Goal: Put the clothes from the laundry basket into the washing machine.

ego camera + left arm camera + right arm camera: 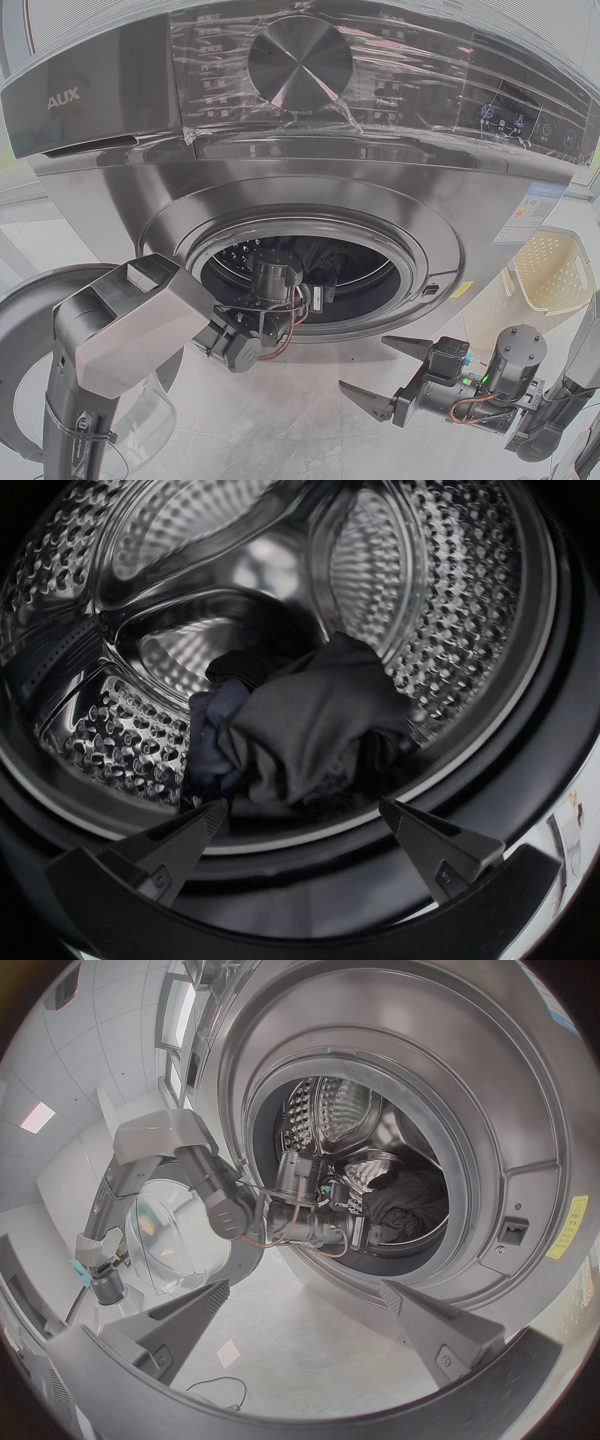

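- Your left gripper (302, 805) sits at the mouth of the drum (462, 605), fingers (187, 842) spread wide, nothing between them.
- Dark clothes (312, 724) lie bunched on the drum floor, just beyond it.
- Your right gripper (362, 362) hangs outside, below the washing machine (300, 187) opening, jaws apart and empty.
- You've got the laundry basket (550, 269) at the machine's right side, and the door (25, 350) swung open on the left.

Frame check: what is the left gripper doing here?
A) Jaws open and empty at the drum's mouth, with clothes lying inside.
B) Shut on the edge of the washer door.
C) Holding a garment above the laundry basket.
A: the left gripper has its jaws spread with nothing between them, facing the dark clothes that lie in the drum.
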`<state>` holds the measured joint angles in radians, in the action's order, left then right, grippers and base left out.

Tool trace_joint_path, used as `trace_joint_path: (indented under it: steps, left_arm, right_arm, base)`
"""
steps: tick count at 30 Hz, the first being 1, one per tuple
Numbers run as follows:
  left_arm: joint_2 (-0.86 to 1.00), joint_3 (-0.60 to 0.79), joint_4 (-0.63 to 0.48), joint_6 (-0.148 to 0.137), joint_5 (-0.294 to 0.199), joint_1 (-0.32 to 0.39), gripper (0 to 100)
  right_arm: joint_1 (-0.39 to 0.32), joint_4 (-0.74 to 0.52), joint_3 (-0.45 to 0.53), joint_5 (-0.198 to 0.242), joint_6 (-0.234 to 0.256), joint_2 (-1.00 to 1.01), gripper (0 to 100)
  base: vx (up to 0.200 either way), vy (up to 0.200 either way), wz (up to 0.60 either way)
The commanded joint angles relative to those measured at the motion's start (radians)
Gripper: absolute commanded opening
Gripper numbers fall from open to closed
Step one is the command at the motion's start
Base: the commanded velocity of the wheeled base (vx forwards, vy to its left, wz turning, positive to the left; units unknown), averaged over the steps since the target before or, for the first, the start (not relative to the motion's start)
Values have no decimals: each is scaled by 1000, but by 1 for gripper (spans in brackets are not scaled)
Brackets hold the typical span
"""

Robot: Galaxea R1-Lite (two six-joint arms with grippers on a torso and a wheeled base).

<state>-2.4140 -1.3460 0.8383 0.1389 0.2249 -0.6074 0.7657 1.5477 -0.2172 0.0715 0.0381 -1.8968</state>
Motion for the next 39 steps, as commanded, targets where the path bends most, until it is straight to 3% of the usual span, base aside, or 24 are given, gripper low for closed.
trace_joint_path:
  steps: [1,7,14,16,22,24,27,32,39]
  left_arm:
    - [141,189,35,-16,-4,-55,100]
    - [191,334,110,-1,-10,-94,100]
    - [236,568,384,11,-35,-160,100]
    - [305,663,407,11,-71,-178,100]
    - [455,798,418,18,-78,-222,100]
    - [547,878,435,18,-76,-216,100]
    - [615,938,453,18,-76,-210,100]
    - [705,1027,484,18,-65,-210,100]
    - [813,1170,541,7,-2,-207,100]
  right_arm:
    - [-3,0,-1,1,0,4,100]
    - [-3,0,4,1,0,-1,100]
    - [-28,0,33,1,0,13,100]
    - [-46,0,47,1,0,30,100]
    - [-52,0,91,-15,0,87,100]
    - [-85,-1,116,-41,6,130,100]
    - [-120,-1,130,-41,9,170,100]
    - [-180,-1,157,-35,6,226,100]
    - [-233,-6,217,-42,8,335,100]
  base:
    - [0,0,0]
    - [0,0,0]
    - [0,0,0]
    - [0,0,0]
    - [0,0,0]
    - [0,0,0]
    - [0,0,0]
    - [-40,0,0]
    - [-200,0,0]
